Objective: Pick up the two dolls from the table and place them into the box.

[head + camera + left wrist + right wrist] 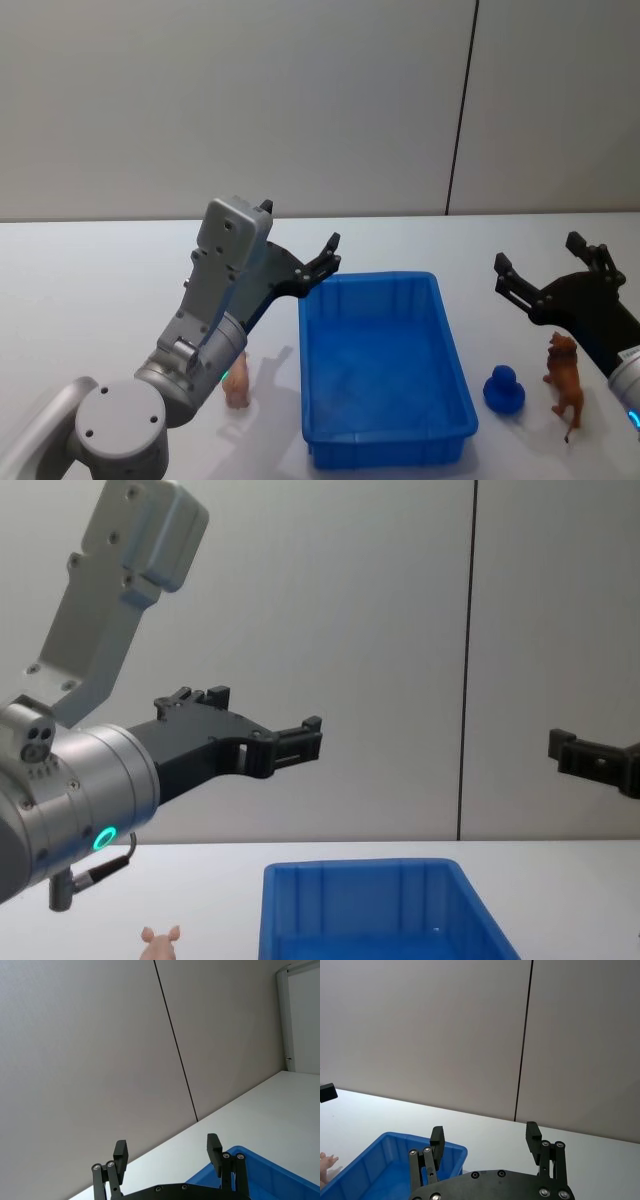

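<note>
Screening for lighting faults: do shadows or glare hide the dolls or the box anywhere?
Head view: even light; a soft arm shadow lies on the table beside the pink doll; the brown doll is well lit; the box shows no harsh glare. Chest view: the pink doll is cut by the lower edge, not shadowed. Wrist views: left gripper and right gripper, jaws open, no glare.

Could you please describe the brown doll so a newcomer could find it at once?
Start at the blue bin in the middle of the white table. To its right, just past a small round blue toy, stands the brown doll. It alone is brown, with a thin tail; the pink doll stands on the bin's left.
</note>
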Controlling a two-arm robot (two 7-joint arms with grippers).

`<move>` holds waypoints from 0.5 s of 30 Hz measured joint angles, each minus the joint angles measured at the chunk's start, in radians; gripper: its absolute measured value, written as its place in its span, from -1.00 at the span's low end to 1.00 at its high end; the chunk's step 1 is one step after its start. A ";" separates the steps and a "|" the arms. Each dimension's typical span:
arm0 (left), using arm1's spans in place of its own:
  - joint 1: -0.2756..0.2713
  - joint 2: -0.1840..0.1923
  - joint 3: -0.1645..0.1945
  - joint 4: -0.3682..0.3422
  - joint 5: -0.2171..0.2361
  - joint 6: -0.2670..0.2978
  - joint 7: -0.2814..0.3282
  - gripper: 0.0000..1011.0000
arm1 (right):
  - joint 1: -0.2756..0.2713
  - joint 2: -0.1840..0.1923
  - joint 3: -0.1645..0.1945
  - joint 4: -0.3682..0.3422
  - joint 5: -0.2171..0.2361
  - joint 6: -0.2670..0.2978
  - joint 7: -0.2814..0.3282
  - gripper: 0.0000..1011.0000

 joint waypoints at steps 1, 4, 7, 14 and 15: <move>0.000 0.000 0.000 0.000 0.000 0.000 0.000 0.98 | 0.000 0.000 0.000 0.000 0.000 0.000 0.000 0.98; 0.000 0.000 0.000 0.000 0.000 0.000 0.000 0.98 | 0.000 0.000 0.000 0.000 0.000 0.000 0.000 0.98; 0.000 0.000 0.000 0.000 0.000 0.000 0.000 0.98 | 0.000 0.000 0.000 0.000 0.000 0.000 0.000 0.98; 0.000 0.000 0.000 0.000 0.000 0.000 0.000 0.98 | 0.000 0.000 0.000 0.000 0.000 0.000 0.000 0.98; 0.000 0.000 0.000 0.000 0.000 0.000 0.000 0.98 | 0.000 0.000 0.000 0.000 0.000 0.000 0.000 0.98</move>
